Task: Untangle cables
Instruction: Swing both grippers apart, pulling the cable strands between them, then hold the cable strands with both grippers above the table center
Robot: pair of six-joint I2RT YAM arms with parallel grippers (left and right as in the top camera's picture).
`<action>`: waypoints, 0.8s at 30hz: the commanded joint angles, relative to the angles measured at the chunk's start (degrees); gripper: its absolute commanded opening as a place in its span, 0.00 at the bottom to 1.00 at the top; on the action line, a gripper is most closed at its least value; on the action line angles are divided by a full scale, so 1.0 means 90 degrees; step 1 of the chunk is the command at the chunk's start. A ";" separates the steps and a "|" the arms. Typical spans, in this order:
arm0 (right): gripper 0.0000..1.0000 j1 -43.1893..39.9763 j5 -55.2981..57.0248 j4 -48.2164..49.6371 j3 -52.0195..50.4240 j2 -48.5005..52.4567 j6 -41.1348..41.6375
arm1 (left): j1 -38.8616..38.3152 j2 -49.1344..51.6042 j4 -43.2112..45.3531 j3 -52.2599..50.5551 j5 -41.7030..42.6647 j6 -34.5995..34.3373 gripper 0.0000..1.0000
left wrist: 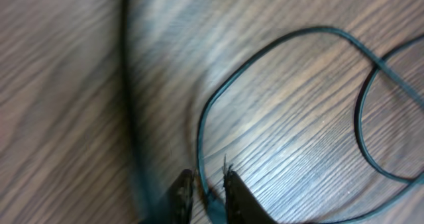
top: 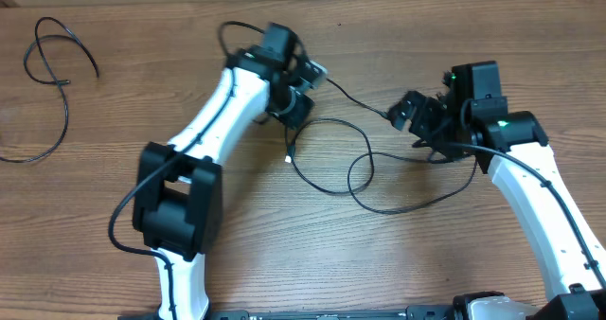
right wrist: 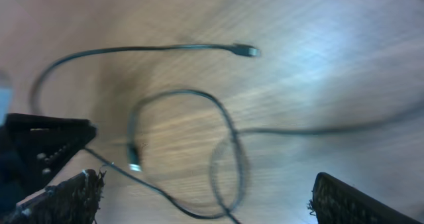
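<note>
- Wood-grain table (top: 312, 263) is noted beneath both arms.
- Looped cable (left wrist: 199, 131) is found lying mid-table.
- Right end effector (right wrist: 204, 187) is held wide open, empty.
- Left end effector (left wrist: 207, 184) is pinched on that cable.
- Second cable (top: 64, 102) is seen far left.

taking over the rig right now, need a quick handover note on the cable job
Left gripper: looks shut on one of the looped cables mid-table.
Right gripper: open, holding nothing, above those loops.
Things: a single cable lies apart at the far left of the table; the rest cross each other between the two arms.
Done: one cable is set aside.
Left: pull the crossed loops apart and lay each cable on its own.
</note>
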 commanded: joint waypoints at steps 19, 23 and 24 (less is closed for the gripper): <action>1.00 -0.0080 0.0576 -0.0352 0.0039 -0.0029 -0.0559 | -0.0423 -0.0124 0.1071 -0.1151 0.0019 0.0270 0.70; 1.00 -0.0080 0.0576 -0.0359 0.0039 -0.0029 -0.0559 | -0.0423 -0.0090 0.1112 -0.1209 -0.0012 0.0272 0.66; 1.00 -0.0080 0.0576 -0.0359 0.0039 -0.0029 -0.0559 | -0.0423 -0.0080 0.1112 -0.1212 -0.0012 0.0272 0.65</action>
